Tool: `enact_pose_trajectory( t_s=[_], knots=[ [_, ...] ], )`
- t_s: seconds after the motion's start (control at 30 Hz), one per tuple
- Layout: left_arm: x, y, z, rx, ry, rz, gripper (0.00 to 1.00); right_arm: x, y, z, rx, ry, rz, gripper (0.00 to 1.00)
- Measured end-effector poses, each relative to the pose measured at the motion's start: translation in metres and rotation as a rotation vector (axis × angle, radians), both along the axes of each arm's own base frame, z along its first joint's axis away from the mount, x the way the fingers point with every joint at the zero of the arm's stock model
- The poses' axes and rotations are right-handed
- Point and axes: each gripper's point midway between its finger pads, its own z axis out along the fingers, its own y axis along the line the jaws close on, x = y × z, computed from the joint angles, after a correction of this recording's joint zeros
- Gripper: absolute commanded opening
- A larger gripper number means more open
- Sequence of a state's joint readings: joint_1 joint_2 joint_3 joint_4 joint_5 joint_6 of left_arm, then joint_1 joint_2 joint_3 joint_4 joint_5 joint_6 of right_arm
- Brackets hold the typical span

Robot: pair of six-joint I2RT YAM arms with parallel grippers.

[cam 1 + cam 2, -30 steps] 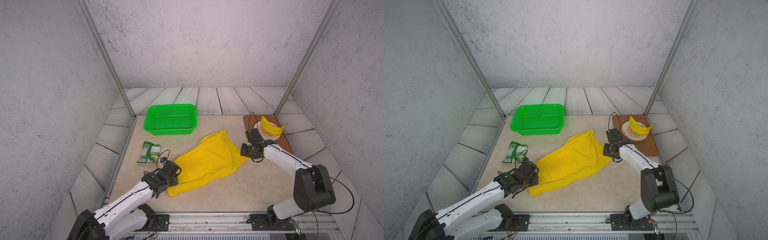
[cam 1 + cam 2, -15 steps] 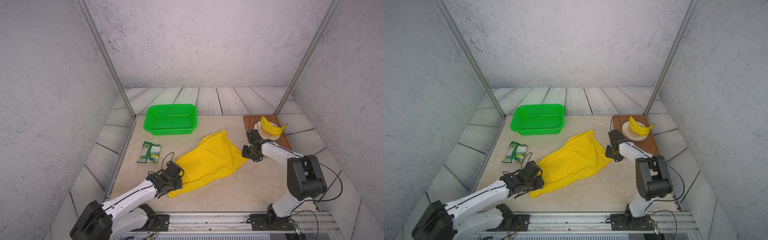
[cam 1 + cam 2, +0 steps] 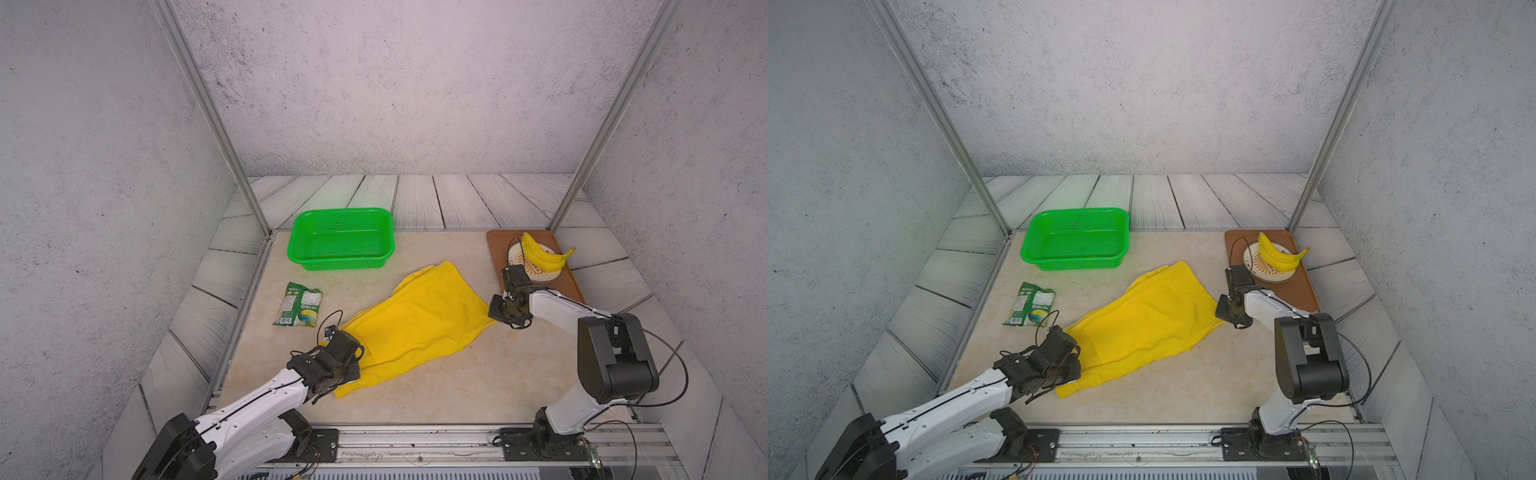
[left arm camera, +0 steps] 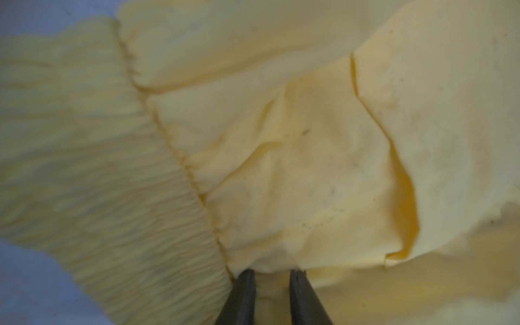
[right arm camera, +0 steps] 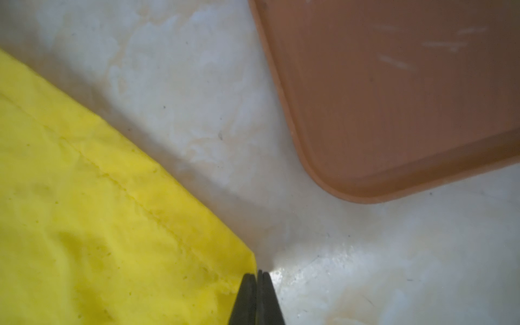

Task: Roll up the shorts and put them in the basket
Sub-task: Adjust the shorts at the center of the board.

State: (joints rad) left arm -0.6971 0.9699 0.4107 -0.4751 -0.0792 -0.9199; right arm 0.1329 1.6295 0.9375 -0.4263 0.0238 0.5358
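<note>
Shorts (image 3: 415, 324), one, yellow: spread diagonally across the table (image 3: 478, 386), with bare tabletop on the near side.
Green basket (image 3: 336, 262), one, far left.
Brown tray (image 3: 496, 243), one, near the hem corner but apart from it; carries a plate (image 3: 515, 257) and a banana bunch (image 3: 540, 255).
Snack packet (image 3: 298, 304), one; print unreadable.
Left gripper (image 4: 271, 274): narrow, fabric between the fingers beside the waistband; grip uncertain.
Right gripper (image 5: 257, 274): closed at the hem corner.

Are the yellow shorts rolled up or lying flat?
Lying flat. The bright yellow fabric shorts are spread across the beige tabletop in both top views; no roll shows.

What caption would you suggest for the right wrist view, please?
Right gripper shut at a hemmed corner of the yellow shorts, near the brown tray.
</note>
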Motion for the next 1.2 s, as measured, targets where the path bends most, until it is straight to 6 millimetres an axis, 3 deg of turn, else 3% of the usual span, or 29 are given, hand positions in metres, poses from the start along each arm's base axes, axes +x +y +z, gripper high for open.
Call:
enact_pose_trajectory(
  t_s=[0.2, 0.4, 0.53, 0.67, 0.77, 0.9, 1.07, 1.13, 1.2],
  knots=[
    [0.0, 0.001, -0.002, 0.009, 0.006, 0.003, 0.26, 0.002, -0.001, 0.001, 0.02, -0.005, -0.018, 0.0],
    [-0.001, 0.001, 0.003, 0.001, -0.006, -0.006, 0.46, 0.0, 0.002, 0.017, 0.036, -0.034, -0.006, 0.22],
    [-0.006, 0.005, 0.008, 0.007, -0.01, -0.017, 0.47, 0.003, 0.017, 0.053, 0.072, -0.138, 0.035, 0.25],
    [-0.009, 0.01, 0.013, 0.021, -0.005, -0.02, 0.5, -0.003, 0.055, 0.069, 0.132, -0.184, 0.143, 0.25],
    [-0.011, 0.015, 0.02, 0.05, -0.003, -0.022, 0.56, -0.018, 0.091, 0.061, 0.177, -0.162, 0.248, 0.25],
    [-0.013, 0.024, 0.028, 0.077, -0.016, -0.009, 0.56, -0.052, 0.124, 0.033, 0.234, -0.079, 0.342, 0.25],
    [-0.018, 0.026, 0.015, 0.109, 0.042, -0.01, 0.42, -0.077, 0.13, -0.003, 0.249, 0.03, 0.336, 0.24],
    [-0.021, 0.023, 0.003, 0.129, 0.088, -0.026, 0.37, -0.076, 0.128, -0.016, 0.23, 0.066, 0.321, 0.24],
    [-0.021, 0.019, -0.007, 0.151, 0.116, -0.048, 0.34, -0.062, 0.131, -0.015, 0.209, 0.069, 0.311, 0.23]
  ],
)
